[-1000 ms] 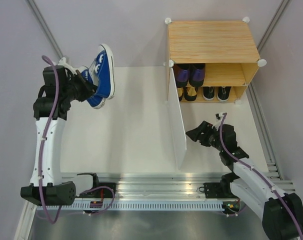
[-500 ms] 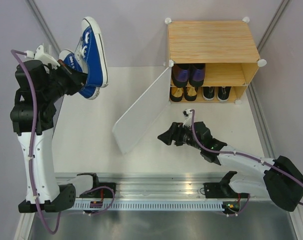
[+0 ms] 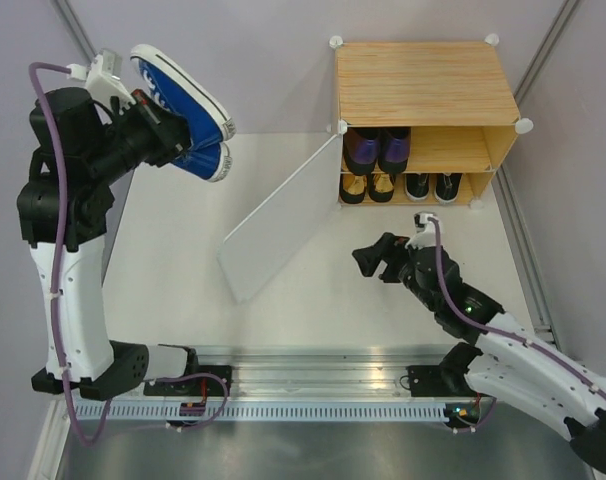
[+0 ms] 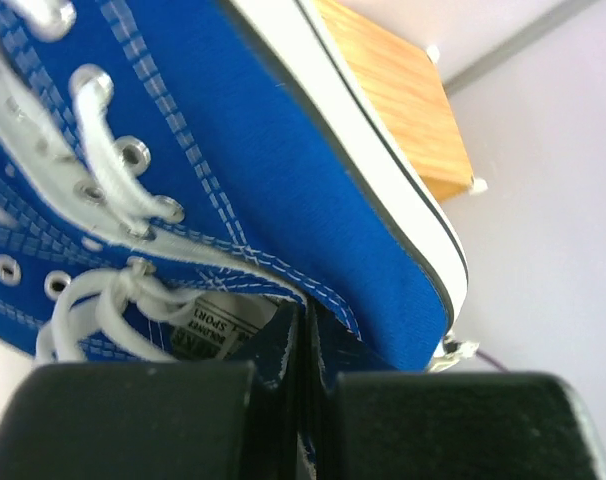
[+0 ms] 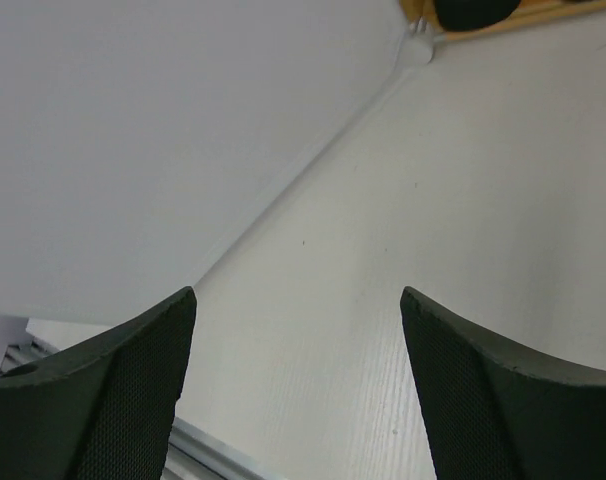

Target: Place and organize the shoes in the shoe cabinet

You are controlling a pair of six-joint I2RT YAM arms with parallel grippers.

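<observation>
A printed tongue label [image 4: 218, 325] is revealed only by the left wrist view on the blue sneakers [image 4: 283, 170] clamped in the left tool [image 4: 305, 355]; the right tool [image 5: 295, 305] is parted.

Robotics lab, a bare test cell rather than any home. Plain pale lilac walls [image 3: 273, 60] on three sides, braced by grey metal struts [image 3: 83, 40] slanting in at 11 and 1 o'clock. White worktop [image 3: 283, 330] edged at 6 o'clock by a slotted aluminium rail [image 3: 313, 385], with two white-and-black robot arms [image 3: 73, 290] bolted there and purple cables [image 3: 57, 280] trailing along them. Small wood-grain shoe cabinet [image 3: 423, 85] at 1 o'clock, standing on the worktop itself.
</observation>
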